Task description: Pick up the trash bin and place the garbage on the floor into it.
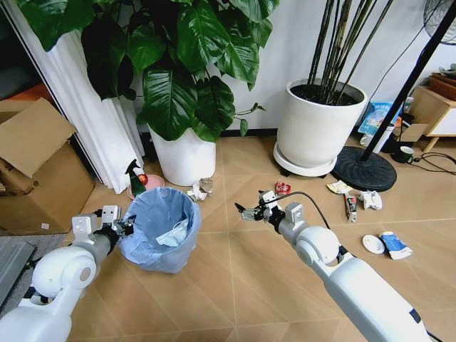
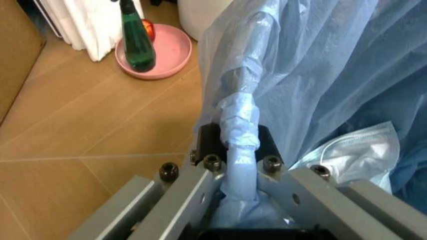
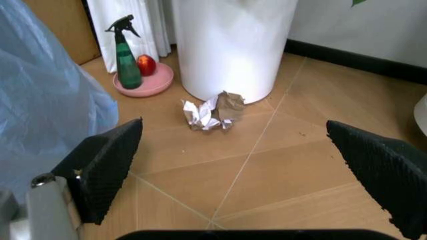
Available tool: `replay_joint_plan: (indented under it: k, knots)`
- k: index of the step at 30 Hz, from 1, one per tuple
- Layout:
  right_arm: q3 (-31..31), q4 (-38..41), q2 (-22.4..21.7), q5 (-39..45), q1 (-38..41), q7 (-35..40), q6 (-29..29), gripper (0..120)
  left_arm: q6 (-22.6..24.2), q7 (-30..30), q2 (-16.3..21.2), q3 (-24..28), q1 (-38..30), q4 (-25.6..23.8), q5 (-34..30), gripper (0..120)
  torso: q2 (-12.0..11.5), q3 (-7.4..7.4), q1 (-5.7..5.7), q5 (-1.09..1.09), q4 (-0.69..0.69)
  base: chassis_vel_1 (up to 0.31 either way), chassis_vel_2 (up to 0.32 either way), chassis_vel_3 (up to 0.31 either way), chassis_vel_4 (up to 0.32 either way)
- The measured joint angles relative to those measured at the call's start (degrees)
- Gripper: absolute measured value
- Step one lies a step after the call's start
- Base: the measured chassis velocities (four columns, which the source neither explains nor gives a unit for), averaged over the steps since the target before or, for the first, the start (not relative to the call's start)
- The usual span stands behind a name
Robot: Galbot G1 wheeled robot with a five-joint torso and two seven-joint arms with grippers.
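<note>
Left pincer (image 1: 122, 226) clamped on the rim of the trash bin (image 1: 160, 231), bag plastic bunched between its pads (image 2: 208, 142) in the left wrist view; bin sits just left of centre on the floor (image 1: 235, 285), near the big leafy plant's white pot (image 1: 187, 158). A pale face mask (image 1: 173, 234) lies inside the bin, partly hidden by bag folds. Bin's base is hard to make out under the crinkled blue bag.

Right pincer (image 1: 247, 212) hangs above the floor right of the bin, jaws spread wide, holding nothing; right wrist view shows both black pads (image 3: 107, 167) apart with crumpled paper (image 3: 213, 111) between them, farther off, lying just beside the white pot.

More garbage on the floor to the right: red wrapper (image 1: 283, 188), white lid (image 1: 372, 244), blue-white packet (image 1: 394, 245), a few small scraps (image 1: 353, 199) near the fan base (image 1: 365, 169), too small to tell what they are. Spray bottle (image 1: 135, 178) on its pink dish (image 1: 151, 182) behind the bin, dish partly hidden by it. Cardboard box (image 1: 32, 167) cut off at left edge
</note>
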Motion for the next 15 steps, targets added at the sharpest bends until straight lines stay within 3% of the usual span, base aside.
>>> replay_joint_plan:
  k: [15]
  knots:
    - [-0.7, -0.7, 0.6, -0.1, 0.5, -0.1, 0.1, 100, -0.4, 0.3, -0.3, 0.0, 0.2, -0.2, 0.2, 0, 0.0, 0.0, 0.01, 0.0, 0.01, 0.002, 0.09, 0.004, -0.093]
